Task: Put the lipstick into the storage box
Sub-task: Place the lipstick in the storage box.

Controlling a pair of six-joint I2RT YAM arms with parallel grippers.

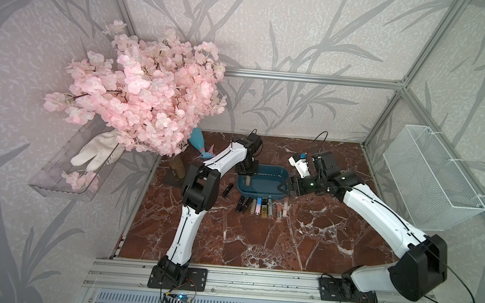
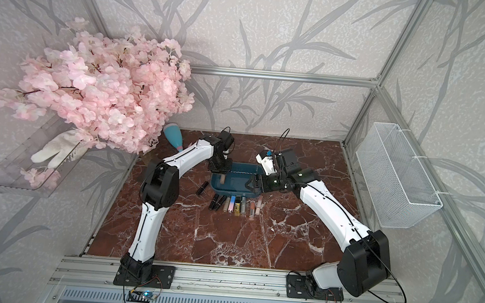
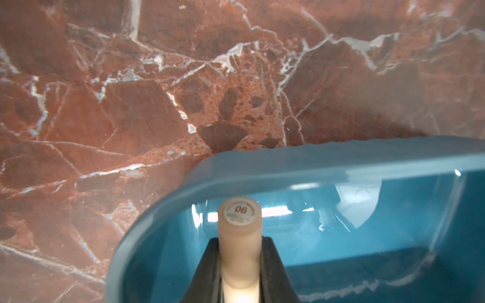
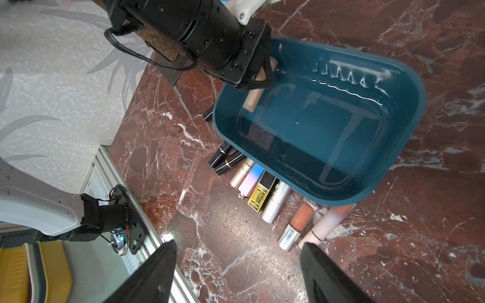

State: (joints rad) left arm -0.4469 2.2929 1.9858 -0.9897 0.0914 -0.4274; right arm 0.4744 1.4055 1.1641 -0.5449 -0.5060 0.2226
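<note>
The left gripper (image 1: 248, 173) is seen clamped on a slim, matte beige lipstick (image 1: 247, 181), a round tube held upright between the two black fingers. In the left wrist view the tube's flat end (image 3: 240, 212) is shown with a round label printed "06". The lipstick is held just inside the left end of the storage box (image 1: 261, 195), a shallow teal-blue plastic tub with rounded corners, a thick rolled rim and a glossy floor in which lights are mirrored. In the right wrist view the tube's lower end (image 4: 253, 101) is seen below the rim (image 4: 417, 105); whether the floor is touched cannot be told. The right gripper (image 1: 281, 188) is held high by the box's near right corner, its pointed black jaws spread wide apart, with bare table seen between them in the right wrist view (image 4: 238, 245). The box is set on a tabletop (image 1: 257, 242) of polished red-brown marble pattern veined in white. Just beside the box's near wall a row of lipsticks (image 1: 260, 208) is laid side by side: black, champagne, pink-to-blue, a square gold case, silver and peach tubes. A lone black lipstick (image 1: 227, 190) is lying apart, to the left of the box. A white wire-mesh basket (image 1: 431, 184) is fixed to the right wall; a clear acrylic tray (image 1: 65, 173) holding a white glove (image 1: 96, 152) is mounted on the left, under pink fabric blossoms (image 1: 145, 91).
</note>
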